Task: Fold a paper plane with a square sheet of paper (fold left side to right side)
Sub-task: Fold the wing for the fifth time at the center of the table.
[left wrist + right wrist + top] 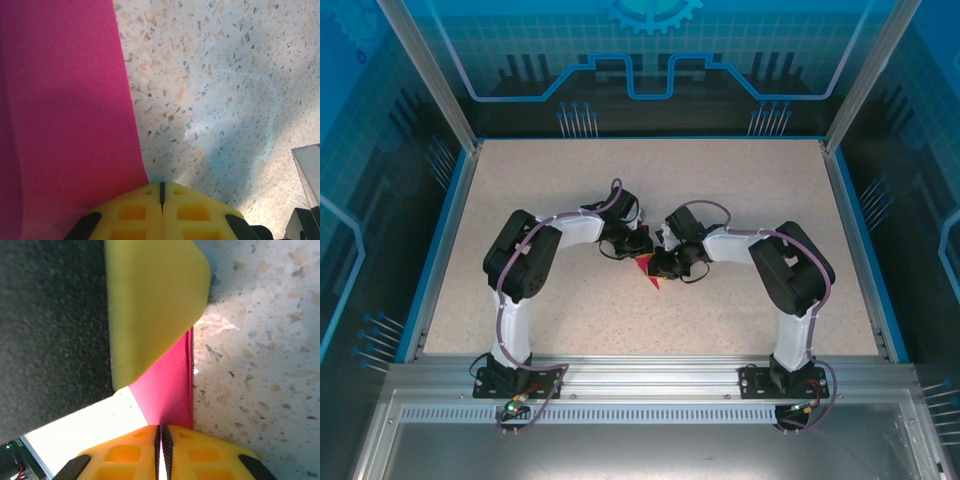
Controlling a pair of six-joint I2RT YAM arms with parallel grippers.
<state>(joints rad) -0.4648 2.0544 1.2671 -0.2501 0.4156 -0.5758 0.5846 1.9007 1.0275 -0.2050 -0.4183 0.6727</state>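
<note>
The square sheet of paper [648,272] is magenta-pink, folded, and lies at the table's middle, where both arms meet. In the left wrist view the paper [65,125] covers the left side, and its straight edge runs down to my left gripper [161,192]. That gripper's yellow jaws are shut with nothing visibly between them. From above, the left gripper [640,250] sits over the paper's far end. My right gripper [161,432] is shut on the paper [170,385], which runs into its narrow jaw gap beside a folded edge. A left fingertip [150,305] rests over the paper beyond. The right gripper [666,262] is at the paper's right.
The speckled beige tabletop [740,200] has a blue rim [440,240] at the sides and an aluminium rail [650,375] along the near edge, where the arm bases are bolted. A grey and black part [306,200] juts in at the lower right of the left wrist view.
</note>
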